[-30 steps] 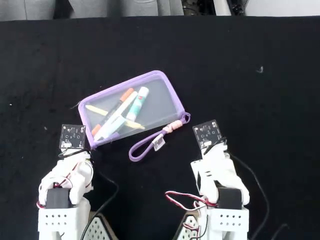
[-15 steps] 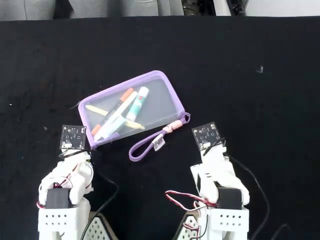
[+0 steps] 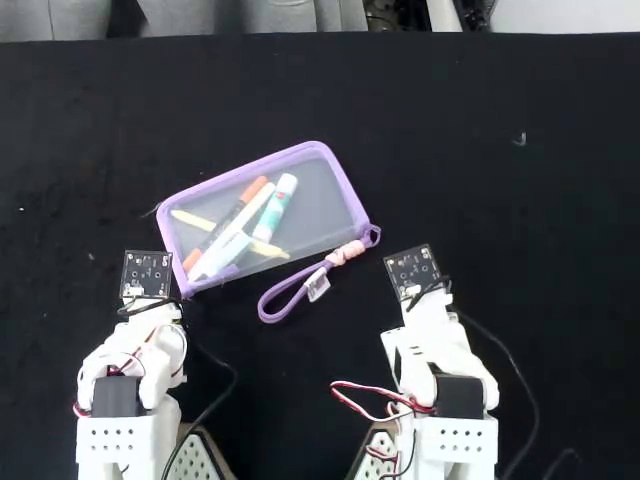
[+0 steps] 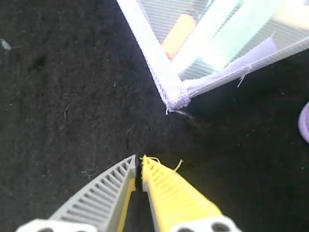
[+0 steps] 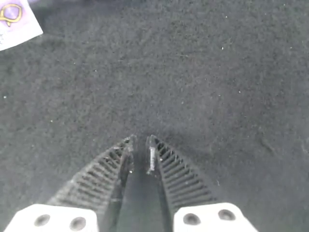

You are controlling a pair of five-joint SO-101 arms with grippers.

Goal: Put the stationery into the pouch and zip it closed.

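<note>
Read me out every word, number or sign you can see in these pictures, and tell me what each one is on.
Nothing is clear enough to quote.
White tag on the strap of the pouch: a gold looped mark and faint print, too small to read.
Pens inside the pouch: any print is too small to tell.
</note>
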